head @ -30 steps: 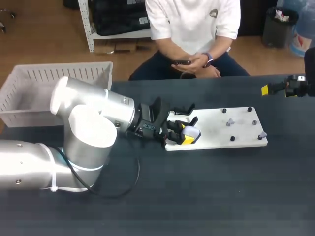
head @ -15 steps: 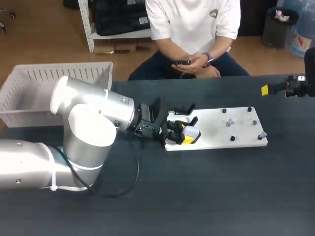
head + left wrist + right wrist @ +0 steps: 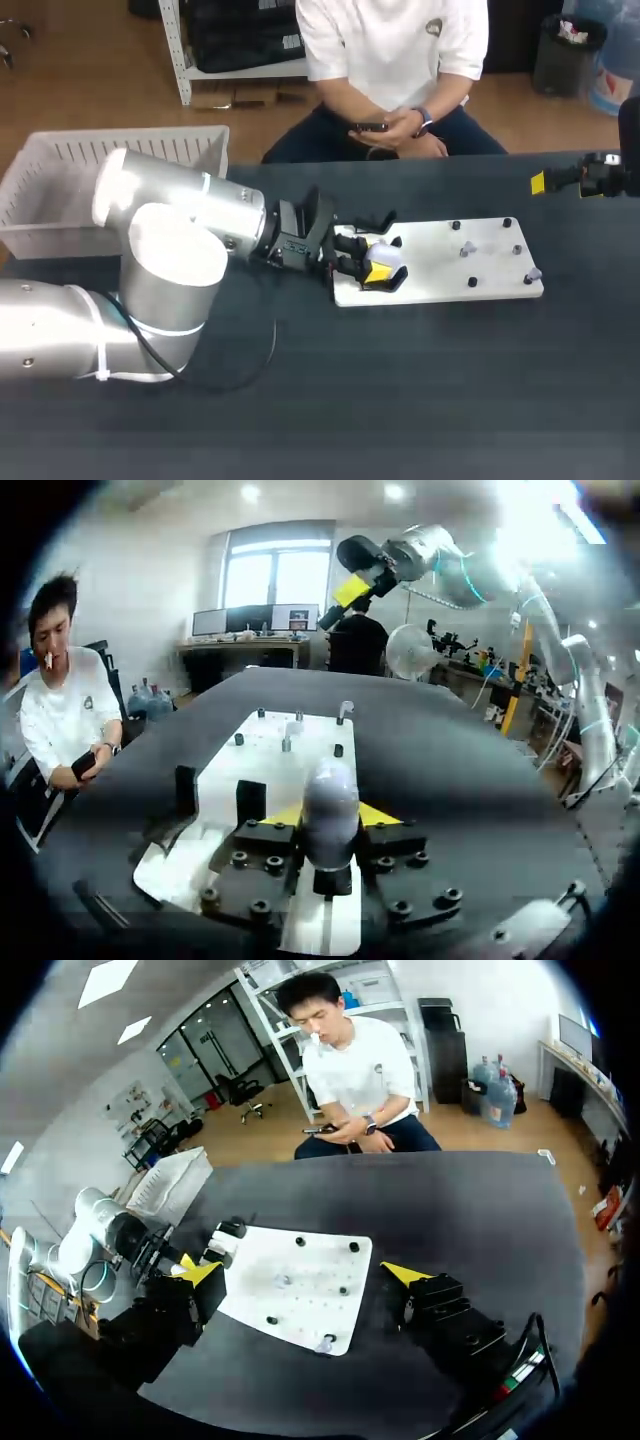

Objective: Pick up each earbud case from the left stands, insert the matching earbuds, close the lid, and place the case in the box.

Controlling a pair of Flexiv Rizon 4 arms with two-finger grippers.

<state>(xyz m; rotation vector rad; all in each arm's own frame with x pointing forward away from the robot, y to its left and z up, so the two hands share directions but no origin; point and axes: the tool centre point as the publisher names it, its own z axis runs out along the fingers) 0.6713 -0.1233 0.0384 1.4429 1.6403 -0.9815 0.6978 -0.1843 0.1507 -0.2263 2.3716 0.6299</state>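
Observation:
A pale grey-white earbud case (image 3: pixel 386 256) hangs over the left end of the white board (image 3: pixel 440 290), with my left gripper (image 3: pixel 376 270) shut on it. In the left wrist view the case (image 3: pixel 330 788) stands upright between the yellow tips of the left gripper (image 3: pixel 332 816). Two black stands (image 3: pixel 250 802) rise from the board beside it. Small earbuds (image 3: pixel 467 248) lie on the right half of the board among black pegs. My right gripper (image 3: pixel 545 182) hovers at the table's far right edge, and its fingers (image 3: pixel 405 1273) stand wide apart with nothing between them.
A white slatted box (image 3: pixel 100 165) stands at the table's back left, behind my left arm. A cable (image 3: pixel 250 375) from the left wrist loops over the dark tabletop. A small grey piece (image 3: pixel 533 273) sits at the board's right corner.
My left gripper has drawn back a little toward the box and risen slightly, with the case in it. The right arm has not moved.

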